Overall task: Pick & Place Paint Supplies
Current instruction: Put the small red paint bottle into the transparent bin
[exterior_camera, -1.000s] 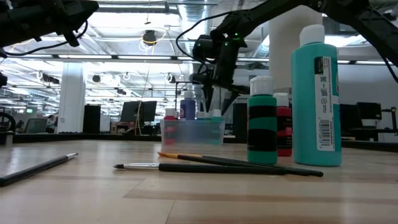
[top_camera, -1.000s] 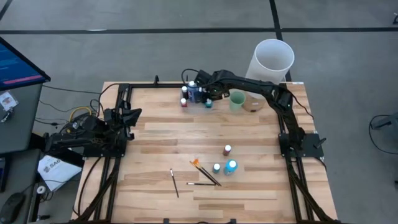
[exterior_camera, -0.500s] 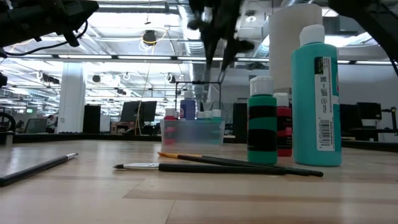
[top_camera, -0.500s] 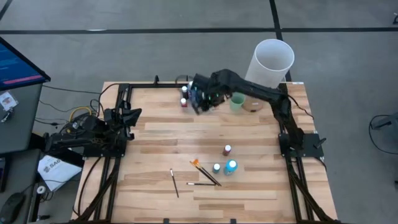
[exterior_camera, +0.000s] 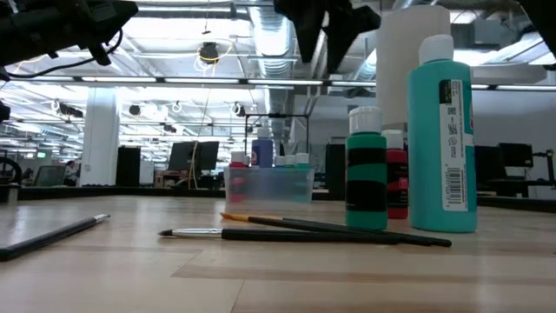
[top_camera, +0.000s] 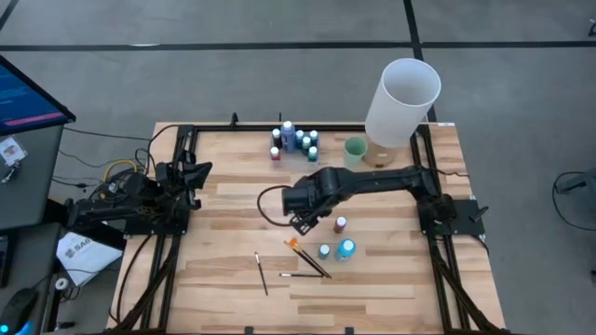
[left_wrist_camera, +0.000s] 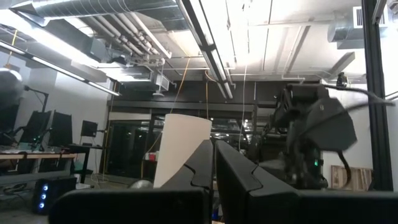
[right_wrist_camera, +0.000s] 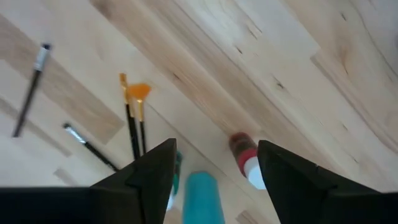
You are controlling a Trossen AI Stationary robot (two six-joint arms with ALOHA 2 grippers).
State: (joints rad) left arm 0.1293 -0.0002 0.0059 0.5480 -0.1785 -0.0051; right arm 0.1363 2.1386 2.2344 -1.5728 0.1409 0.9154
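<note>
Right end effector (top_camera: 300, 220) sat over the middle of the pale wooden desk (top_camera: 233, 195), fingers spread apart and holding nothing; in the right wrist view its two dark fingers (right_wrist_camera: 143, 177) framed the desk with a clear gap between them. Just below-right of it in the high view stood three loose paint bottles: a small brown-red bottle with a pale cap (top_camera: 341, 224), a large teal bottle (top_camera: 346, 248) and a small green-teal bottle (top_camera: 324, 251). Left of those, an orange-tipped brush (top_camera: 293, 244) lay touching two thin dark-handled brushes (top_camera: 312, 263), with another dark brush (top_camera: 261, 274) apart toward lower centre-left. At top centre of the high view a clear plastic tray (exterior_camera: 269, 184) held a cluster of small bottles (top_camera: 293, 140), blue, red and teal. A pale green cup (top_camera: 355, 150) sat right of the tray, beside a tall white cylinder (top_camera: 402, 100). Left end effector (left_wrist_camera: 214, 165) was parked at the desk's left edge, fingers pressed together, empty.
</note>
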